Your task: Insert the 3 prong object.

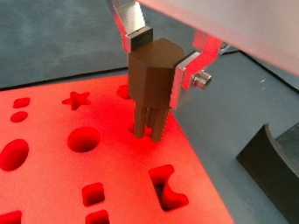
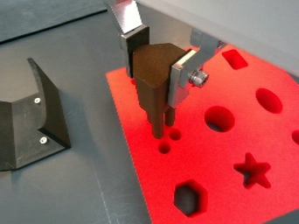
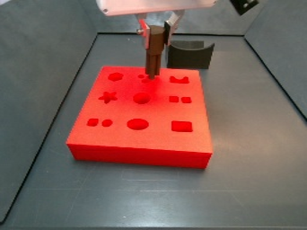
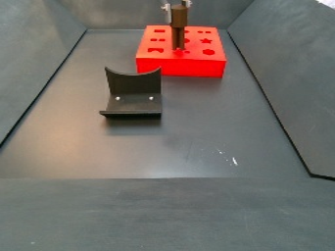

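Note:
My gripper (image 1: 162, 63) is shut on the 3 prong object (image 1: 149, 83), a slim brown piece held upright with its prongs pointing down. The flat silver fingers (image 1: 187, 77) clamp its thick upper block, as both wrist views show (image 2: 160, 63). The prong tips reach down to the surface of the red board (image 2: 228, 153), right beside two small round holes (image 2: 170, 142) that still show open. I cannot tell whether any prong is inside a hole. In one side view the gripper (image 3: 156, 27) (image 4: 177, 8) stands over the board's far part (image 3: 144, 135) (image 4: 183, 61), in the other over its near part.
The red board has several other cut-outs, among them a star (image 2: 250, 170), a hexagon (image 2: 187, 197) and ovals (image 1: 84, 138). The dark fixture (image 4: 131, 93) stands on the grey floor away from the board, and it also shows beyond the board (image 3: 192, 52). Dark walls enclose the floor.

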Controlling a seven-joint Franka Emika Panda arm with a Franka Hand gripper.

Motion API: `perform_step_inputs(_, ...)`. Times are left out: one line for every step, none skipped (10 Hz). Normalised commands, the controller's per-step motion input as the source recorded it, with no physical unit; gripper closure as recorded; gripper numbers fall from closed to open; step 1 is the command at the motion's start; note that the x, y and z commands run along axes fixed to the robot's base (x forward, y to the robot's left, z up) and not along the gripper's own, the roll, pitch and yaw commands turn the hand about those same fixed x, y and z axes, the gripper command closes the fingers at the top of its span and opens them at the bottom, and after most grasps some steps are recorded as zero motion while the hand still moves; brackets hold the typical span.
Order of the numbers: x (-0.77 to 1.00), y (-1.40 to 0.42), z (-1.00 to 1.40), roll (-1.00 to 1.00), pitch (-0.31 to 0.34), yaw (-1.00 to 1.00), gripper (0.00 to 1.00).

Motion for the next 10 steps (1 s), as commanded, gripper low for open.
perform_step_inputs(-0.28,0.00,-0.05,-0.01,-0.113,-0.10,1.00)
perform_step_inputs(-0.22,0.02,-0.05,-0.13,-0.129,0.00,1.00)
perform_step_inputs(-0.17,0.09,-0.10,-0.16,-0.120,0.00,1.00)
perform_step_inputs(-0.08,0.05,-0.12,-0.18,-0.113,0.09,1.00)
perform_step_inputs(0.00,0.01,-0.19,-0.14,-0.123,0.15,1.00)
perform_step_inputs(0.00,0.02,-0.22,-0.11,-0.113,0.15,1.00)
perform_step_inputs(0.00,0.00,-0.23,-0.06,-0.100,0.12,1.00)
perform_step_inputs(-0.03,0.00,-0.28,0.00,-0.091,0.06,1.00)
perform_step_inputs(0.00,0.00,-0.27,0.06,-0.027,0.00,1.00)
perform_step_inputs(0.04,-0.07,-0.49,0.17,0.059,0.00,1.00)
